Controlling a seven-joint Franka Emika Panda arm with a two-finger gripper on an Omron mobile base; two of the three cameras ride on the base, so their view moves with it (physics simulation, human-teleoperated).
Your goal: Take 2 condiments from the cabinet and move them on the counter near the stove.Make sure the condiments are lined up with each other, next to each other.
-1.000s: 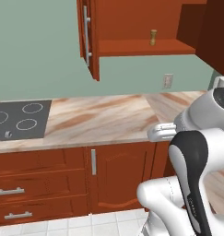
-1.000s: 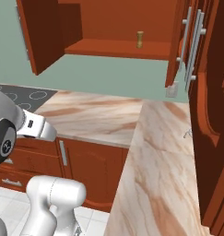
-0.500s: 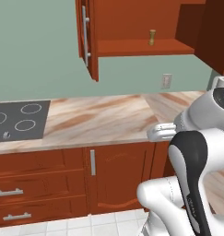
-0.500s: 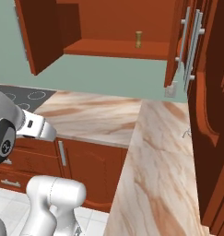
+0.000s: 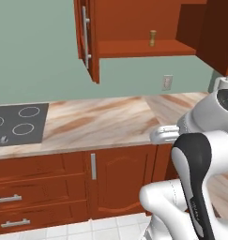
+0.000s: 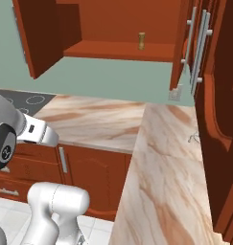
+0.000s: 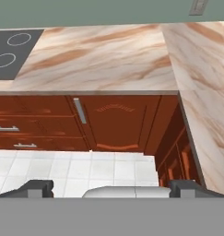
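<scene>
The wooden shaker (image 5: 153, 38) stands upright on the open cabinet (image 5: 134, 48)'s shelf, well above the bench (image 5: 101, 122). The hand (image 7: 111, 190), fingers spread wide, should rise level with it, approaching straight between the doors.

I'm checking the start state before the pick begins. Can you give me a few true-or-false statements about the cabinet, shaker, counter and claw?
1. The wall cabinet stands open. True.
2. The wooden shaker lies on the counter. False: it stands upright on the cabinet's inner shelf.
3. The claw is shut on the shaker. False: its tips stand wide apart in the hand view, holding nothing.
4. The stove sits at the counter's left end in the left base view. True.
5. A wall outlet is on the green wall below the cabinet. True.
</scene>
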